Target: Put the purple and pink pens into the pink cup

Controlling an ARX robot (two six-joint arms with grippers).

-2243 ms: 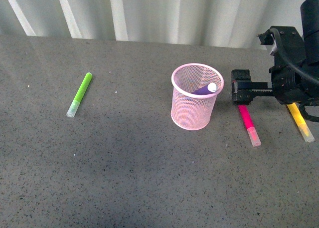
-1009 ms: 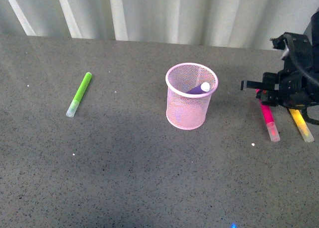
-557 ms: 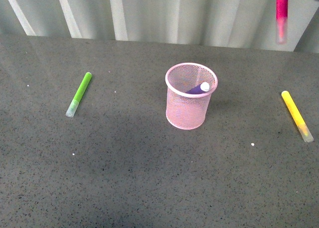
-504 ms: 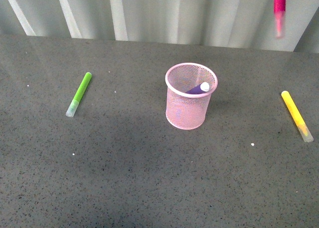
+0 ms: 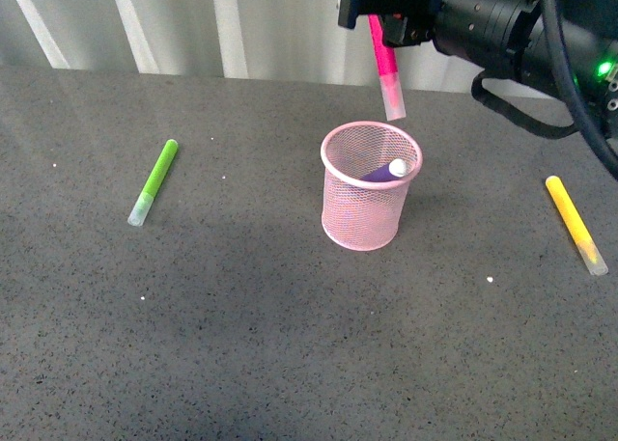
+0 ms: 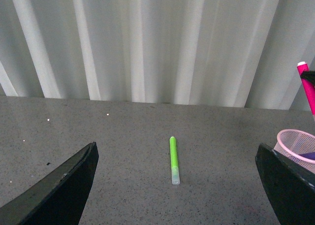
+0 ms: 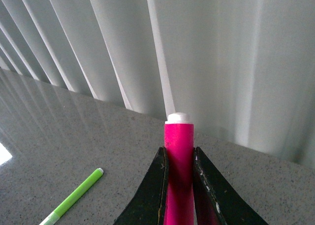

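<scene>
Surface: grey speckled table (image 5: pixel 241 344), white pleated curtain (image 5: pixel 270 26) behind.
Right gripper (image 5: pixel 379 5): clamps pink pen (image 5: pixel 384 67) above pink cup (image 5: pixel 370 186).
Left gripper (image 6: pixel 177 185): fingers wide apart, holding nothing.

Lime green pen (image 5: pixel 154 182) lying flat at left of grey speckled worktop (image 5: pixel 241 344), yellow pen (image 5: pixel 575 224) lying flat at far right, white pleated curtain (image 5: pixel 193 21) along far edge.

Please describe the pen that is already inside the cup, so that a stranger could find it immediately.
Find the light pink wire-mesh cup standing mid-table on the grey speckled tabletop. Inside it leans a short pen with a dark purple barrel, its pale end against the rim. It alone sits in the cup.
</scene>
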